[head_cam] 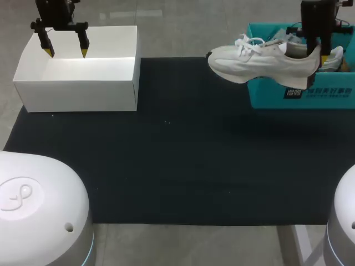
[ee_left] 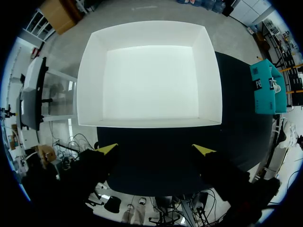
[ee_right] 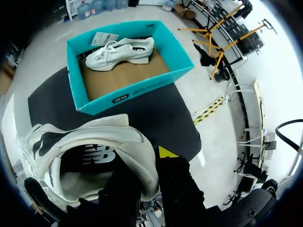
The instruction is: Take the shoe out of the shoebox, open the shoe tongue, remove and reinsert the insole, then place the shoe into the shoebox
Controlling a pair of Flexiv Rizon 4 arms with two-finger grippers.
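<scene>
The right end effector (head_cam: 316,55) is clamping the white sneaker (head_cam: 258,62) by its heel collar alone, in the air across the teal shoebox's (head_cam: 299,98) left wall, with the toe out over the black mat (head_cam: 177,160). On so thin a hold the sneaker is likely risking a sag or a slip out during a quick swing. The left end effector (head_cam: 65,50), fingers apart, is hovering over the white box (head_cam: 77,88) at far left.

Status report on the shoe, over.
Left gripper open over white box. Right gripper shut on shoe heel, aloft over mat. Second shoe in teal shoebox.

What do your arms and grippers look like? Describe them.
The left arm and right arm have white, rounded housings with pale-blue rings; the left bears an embossed swirl mark. The left gripper and right gripper are black, with slim fingers tipped in yellow.
</scene>
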